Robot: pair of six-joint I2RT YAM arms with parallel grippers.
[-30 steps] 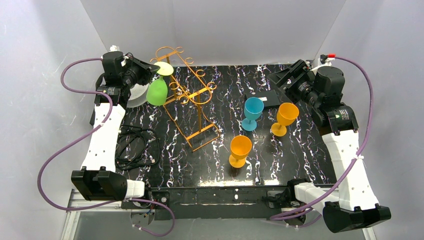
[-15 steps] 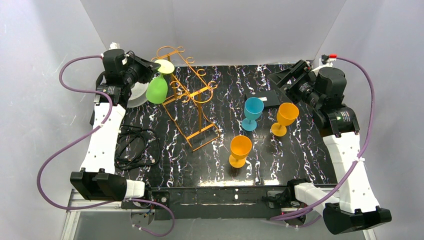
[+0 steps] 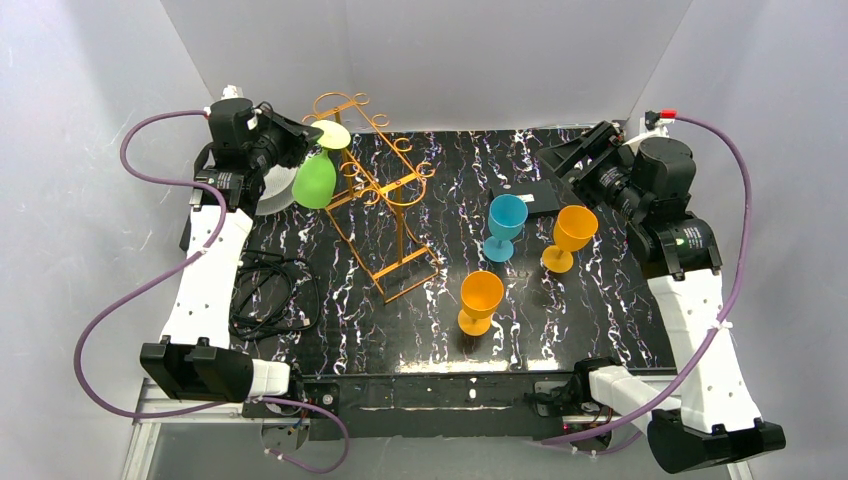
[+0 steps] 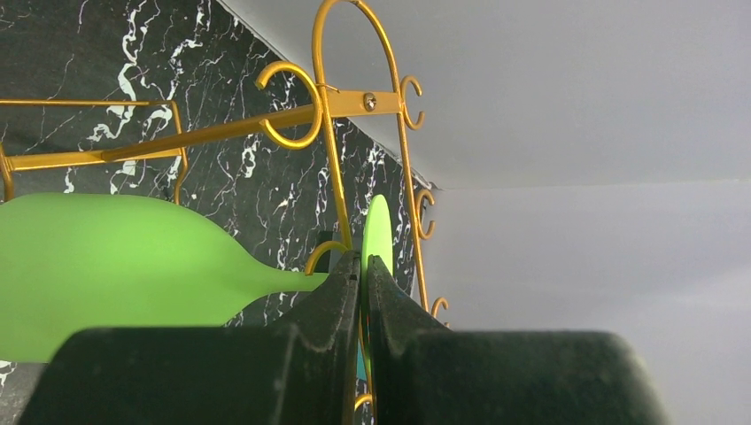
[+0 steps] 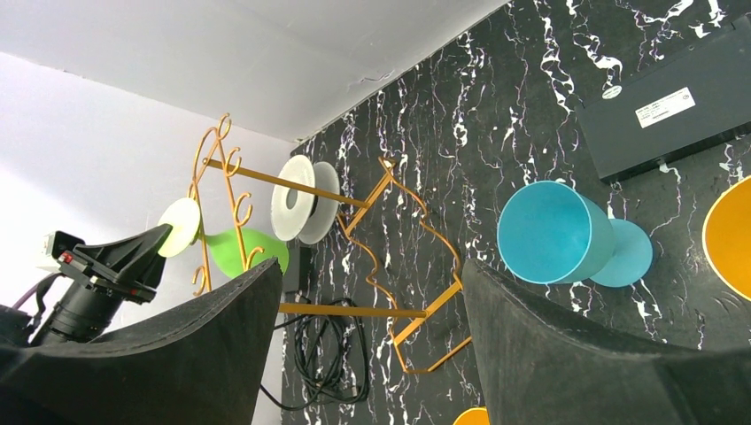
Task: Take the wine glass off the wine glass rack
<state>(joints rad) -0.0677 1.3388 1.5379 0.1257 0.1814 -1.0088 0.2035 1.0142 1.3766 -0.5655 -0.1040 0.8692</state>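
The orange-gold wire wine glass rack [image 3: 382, 196] stands on the black marbled table, left of middle. A green wine glass [image 3: 314, 182] hangs bowl-down and tilted at the rack's far-left end, its pale foot [image 3: 329, 133] up by the scroll wires. My left gripper [image 3: 303, 141] is shut on that foot. In the left wrist view the jaws [image 4: 363, 274] pinch the foot's edge [image 4: 377, 232], with the bowl [image 4: 106, 266] to the left and the rack's wires [image 4: 324, 115] just behind. My right gripper [image 3: 572, 157] is open and empty at the far right; its view shows the rack [image 5: 347, 311] and the green glass [image 5: 237, 249] far off.
A blue glass [image 3: 505, 222] and two orange glasses [image 3: 572, 232] [image 3: 480, 298] stand right of the rack. A black box [image 3: 530, 197] lies at the back. A white spool [image 3: 268, 192] sits under the left arm. Black cables [image 3: 270, 295] lie at the near left.
My left gripper and the green glass have shifted slightly up and away at the rack's end. My right arm has drawn back a little to the right.
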